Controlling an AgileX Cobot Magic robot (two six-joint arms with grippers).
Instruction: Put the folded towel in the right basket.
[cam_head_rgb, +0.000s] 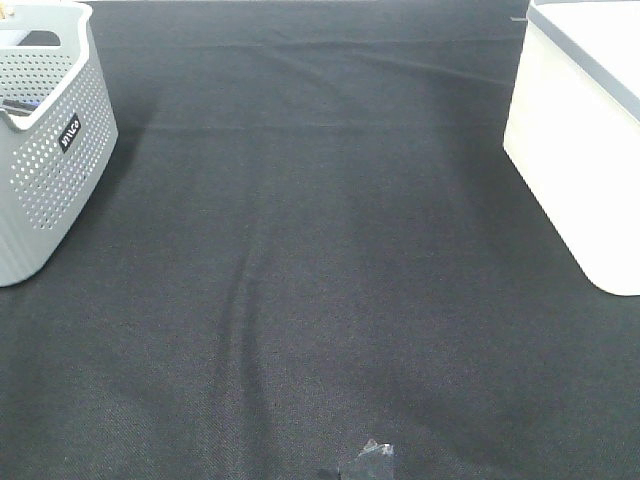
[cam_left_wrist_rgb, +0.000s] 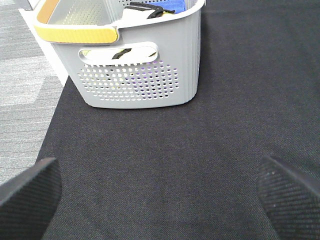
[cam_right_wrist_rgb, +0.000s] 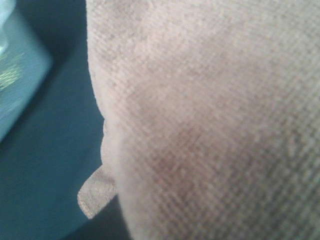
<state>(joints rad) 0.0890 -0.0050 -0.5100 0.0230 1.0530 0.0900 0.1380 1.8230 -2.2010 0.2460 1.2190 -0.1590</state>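
Observation:
The folded towel (cam_right_wrist_rgb: 215, 125), beige and ribbed, fills nearly all of the right wrist view, hanging close to the lens above the dark cloth, with a small corner (cam_right_wrist_rgb: 97, 192) dangling. It hides the right gripper's fingers; the towel appears held in them. Neither the towel nor either arm shows in the exterior high view. The right basket (cam_head_rgb: 580, 150) is a white bin at the table's right edge; a pale corner (cam_right_wrist_rgb: 17, 70) in the right wrist view may be it. My left gripper (cam_left_wrist_rgb: 160, 195) is open and empty, with black fingertips (cam_left_wrist_rgb: 30, 187) wide apart over the cloth.
A grey perforated basket (cam_head_rgb: 50, 150) stands at the far left; the left wrist view (cam_left_wrist_rgb: 140, 85) shows its yellow handle and items inside. A black cloth (cam_head_rgb: 320, 260) covers the table. A scrap of tape (cam_head_rgb: 372, 462) lies at the front edge.

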